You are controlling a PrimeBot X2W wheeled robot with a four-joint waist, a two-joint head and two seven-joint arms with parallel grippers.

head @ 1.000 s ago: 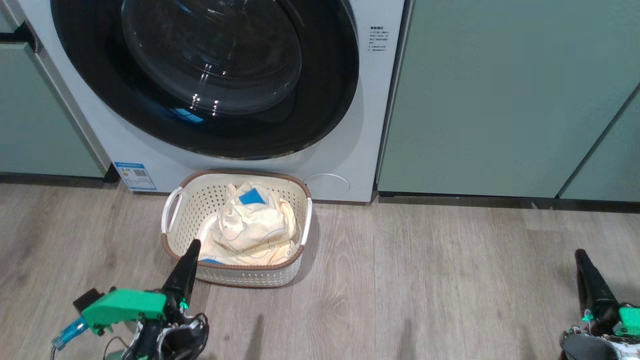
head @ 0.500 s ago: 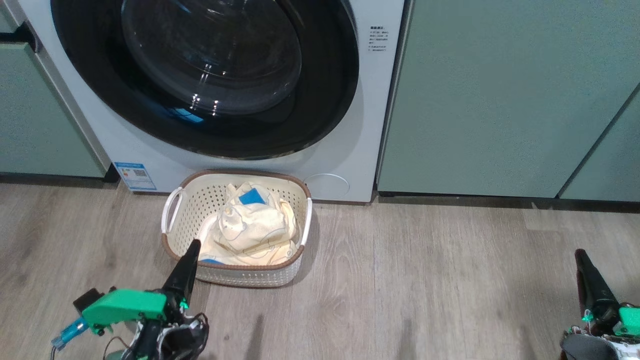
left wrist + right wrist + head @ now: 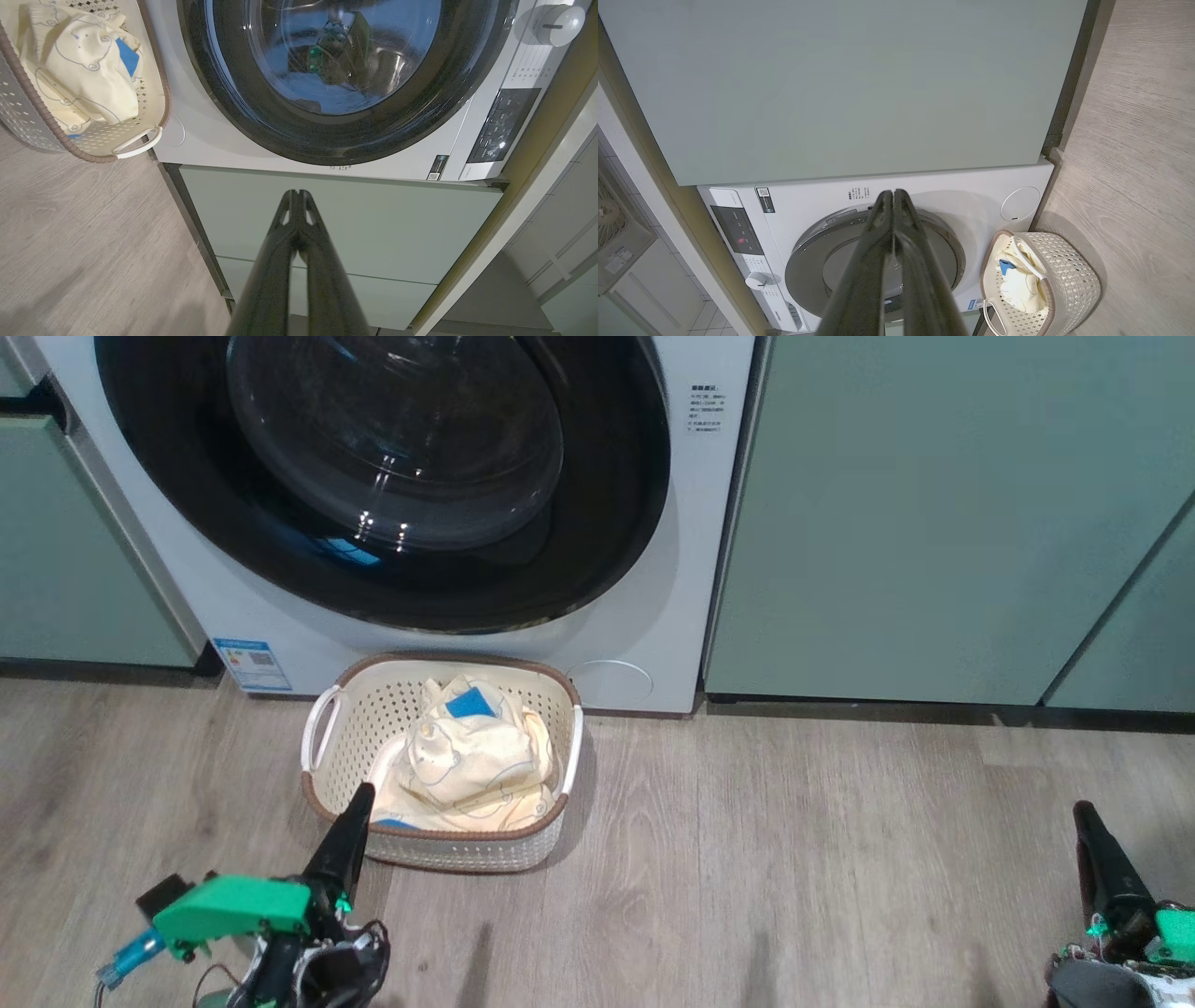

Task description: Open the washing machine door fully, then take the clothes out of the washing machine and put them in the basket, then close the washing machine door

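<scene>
The left gripper point(image 3: 358, 800) sits low at the near left, its 2 dark fingers pressed together and pointing far. The right gripper point(image 3: 1086, 812), near right, is closed the same way.

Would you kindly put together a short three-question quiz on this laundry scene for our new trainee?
1. True or false: the washing machine door is closed.
2. Where do the clothes lie? A) in the basket B) on the floor C) in the drum
3. Fill in: the left gripper and the right gripper are both ____.
Key: 1 true; 2 A; 3 shut.
</scene>
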